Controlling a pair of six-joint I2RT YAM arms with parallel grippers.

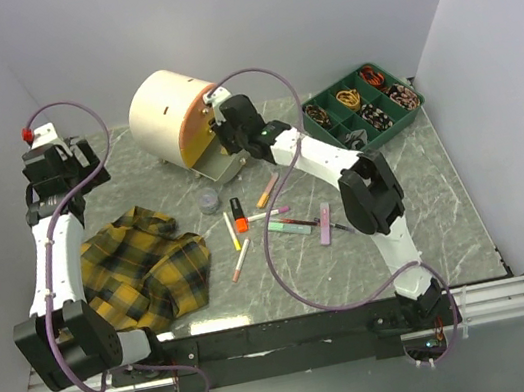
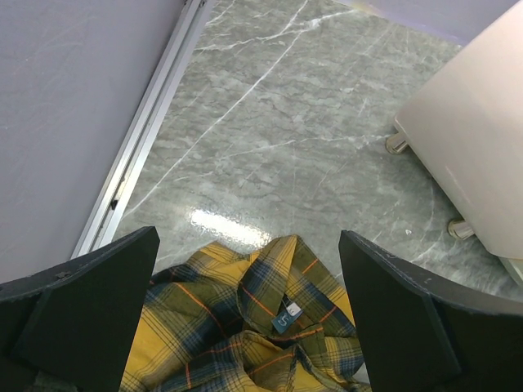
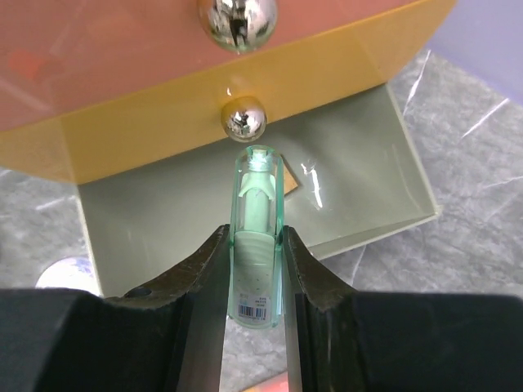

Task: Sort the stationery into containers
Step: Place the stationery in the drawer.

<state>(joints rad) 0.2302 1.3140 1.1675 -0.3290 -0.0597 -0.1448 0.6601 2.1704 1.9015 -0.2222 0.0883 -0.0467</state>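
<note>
the grey marble table (image 1: 428, 217) carries everything. on its far left part stands the cream drum-shaped chest (image 1: 166, 111), its face turned to the right. nearer, on the left, the yellow-black plaid shirt (image 1: 143, 268) lies crumpled. at the far right sits a green compartment tray (image 1: 391, 130) full of elastic bands.

the left gripper (image 2: 249, 245) hangs above the shirt's far edge, left of the chest, with its jaws spread wide and nothing between them. the right gripper (image 3: 255, 245) is up at the chest's face, pinching a mint-green highlighter (image 3: 257, 220) by its barrel, cap end pointing at the chest.

the orange drawer (image 3: 122, 49) sits above the yellow drawer (image 3: 163, 122). a grey-green open tray (image 3: 343, 171) juts out under the yellow front, and the held highlighter hangs over it, its tip just short of the yellow drawer's knob (image 3: 243, 118).

the other stationery lies loose in the middle of the table, near of the chest: a lilac marker (image 1: 325, 223), a green marker (image 1: 291, 230), an orange highlighter (image 1: 239, 214), a yellow pen (image 1: 232, 232), a pink pen (image 1: 241, 260) and an orange pen (image 1: 267, 191). the clear round pot (image 1: 208, 201) stands just near of the open tray.
</note>
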